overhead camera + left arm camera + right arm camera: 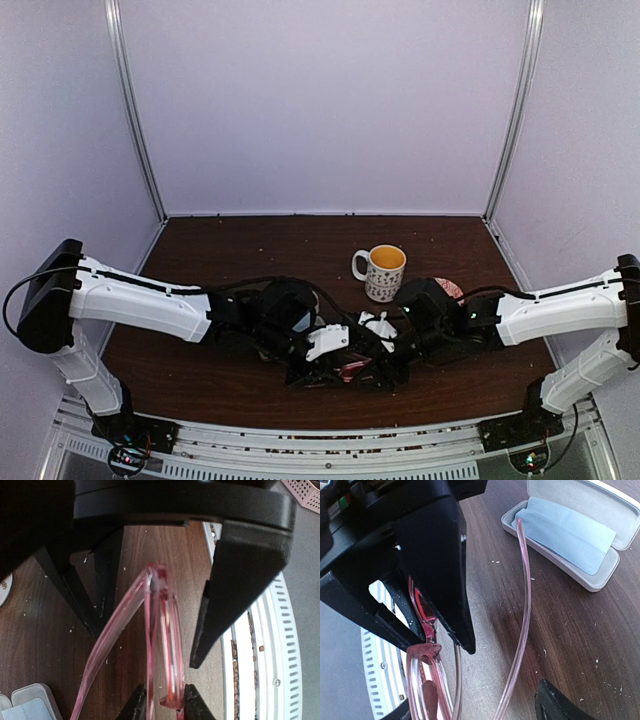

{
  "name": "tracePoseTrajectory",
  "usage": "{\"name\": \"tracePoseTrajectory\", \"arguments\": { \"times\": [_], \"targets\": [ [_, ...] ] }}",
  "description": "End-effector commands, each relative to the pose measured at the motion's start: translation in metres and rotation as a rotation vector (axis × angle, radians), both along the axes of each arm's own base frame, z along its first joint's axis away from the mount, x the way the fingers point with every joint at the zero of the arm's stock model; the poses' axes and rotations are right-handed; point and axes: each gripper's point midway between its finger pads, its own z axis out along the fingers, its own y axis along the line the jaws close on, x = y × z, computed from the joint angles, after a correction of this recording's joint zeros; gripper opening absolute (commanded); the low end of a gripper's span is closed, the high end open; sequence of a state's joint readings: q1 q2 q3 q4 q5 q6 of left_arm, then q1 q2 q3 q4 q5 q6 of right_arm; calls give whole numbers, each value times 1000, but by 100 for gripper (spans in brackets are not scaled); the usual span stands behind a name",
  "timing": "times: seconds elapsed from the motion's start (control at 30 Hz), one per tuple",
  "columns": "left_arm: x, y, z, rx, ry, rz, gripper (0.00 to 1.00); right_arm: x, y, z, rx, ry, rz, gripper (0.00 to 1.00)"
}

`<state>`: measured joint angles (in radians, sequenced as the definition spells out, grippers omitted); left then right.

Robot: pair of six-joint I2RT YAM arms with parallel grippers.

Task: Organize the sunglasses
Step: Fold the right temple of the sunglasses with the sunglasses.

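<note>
While left end effector clamps sunglasses (526, 595) | right end effector gapes around them | case (555, 562) lies open nearby, mug (385, 275) behind

One sunglasses (162, 625) pair, one mug (384, 272), one case (580, 497), one cloth (565, 530).

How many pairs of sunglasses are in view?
1. The sunglasses are front-centre, pinched by the left gripper, inside the open right gripper; the arms may hide others.

cloth (567, 532) lies in the case (600, 582) (seemingly left of the mug (384, 273)), sunglasses (522, 605) before both.
</note>
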<state>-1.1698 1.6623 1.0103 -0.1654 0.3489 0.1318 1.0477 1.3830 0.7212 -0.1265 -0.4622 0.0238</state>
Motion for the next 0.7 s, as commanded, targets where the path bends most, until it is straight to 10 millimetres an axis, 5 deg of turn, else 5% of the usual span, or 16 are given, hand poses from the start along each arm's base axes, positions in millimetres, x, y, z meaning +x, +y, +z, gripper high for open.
{"name": "tracePoseTrajectory", "arguments": {
  "times": [0.0,0.67],
  "targets": [
    [7,-13,17,-62,-16,2,25,-2,7,8,18,-23,29,68],
    [5,-15,13,-48,-2,-10,25,-8,11,6,-9,-26,48,52]
  ]
}}
